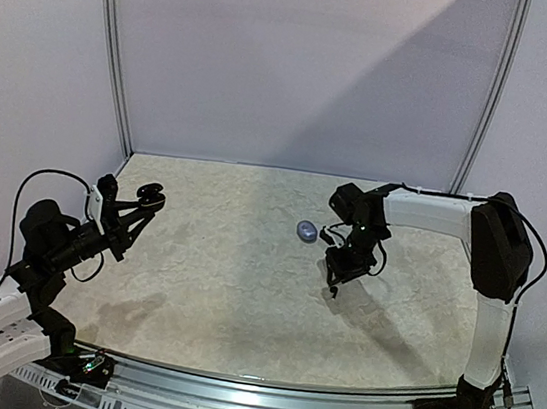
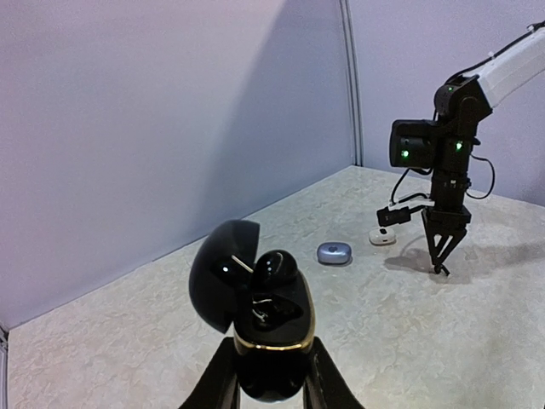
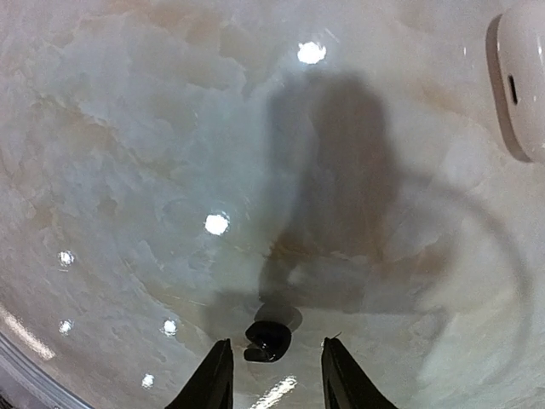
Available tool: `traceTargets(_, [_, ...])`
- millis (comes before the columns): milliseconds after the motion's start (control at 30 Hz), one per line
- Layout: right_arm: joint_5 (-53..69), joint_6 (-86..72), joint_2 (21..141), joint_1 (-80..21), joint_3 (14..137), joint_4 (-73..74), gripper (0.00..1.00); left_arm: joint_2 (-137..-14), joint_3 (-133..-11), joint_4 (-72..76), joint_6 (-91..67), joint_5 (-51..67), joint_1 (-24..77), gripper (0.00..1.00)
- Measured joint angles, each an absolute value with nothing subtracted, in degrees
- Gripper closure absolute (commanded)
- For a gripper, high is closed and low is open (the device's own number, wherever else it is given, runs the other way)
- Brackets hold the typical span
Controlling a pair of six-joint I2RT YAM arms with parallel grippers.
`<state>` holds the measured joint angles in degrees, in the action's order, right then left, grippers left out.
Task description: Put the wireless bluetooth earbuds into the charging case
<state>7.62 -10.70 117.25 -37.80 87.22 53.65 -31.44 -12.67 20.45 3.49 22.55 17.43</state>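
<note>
One black earbud (image 3: pixel 268 339) between parted right jaws — white case (image 3: pixel 524 81) half off-frame.

Cases, total three: one black case (image 2: pixel 271 371), one blue-grey case (image 2: pixel 334 253), one white case (image 2: pixel 382 238). Earbuds in view, total two, both black: one seated earbud (image 2: pixel 274 268) in the black case, one loose earbud (image 3: pixel 268 339) on the counter (image 1: pixel 223 279). Arms, total two: left arm (image 1: pixel 47 235), right arm (image 1: pixel 434 214).

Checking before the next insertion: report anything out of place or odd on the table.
A black earbud lies loose on the table between the right gripper's open jaws, far from the open black charging case that the left gripper holds aloft. Nothing looks spilled or damaged.
</note>
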Motion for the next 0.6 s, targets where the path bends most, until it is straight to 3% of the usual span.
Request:
traceTargets(100, [7.73, -12.64, 117.19, -37.82, 85.67, 53.49, 0.65, -31.53, -12.64, 20.43, 3.49, 22.55, 17.43, 1.00])
traceTargets(267, [8.05, -14.44, 117.19, -37.80, 84.97, 53.30, 0.75, -31.53, -12.64, 20.38, 3.49, 22.59, 17.43, 1.00])
traceTargets(600, [9.06, -15.49, 117.56, -37.80, 84.93, 51.88, 0.80, -31.53, -12.64, 20.34, 3.49, 22.61, 17.43, 1.00])
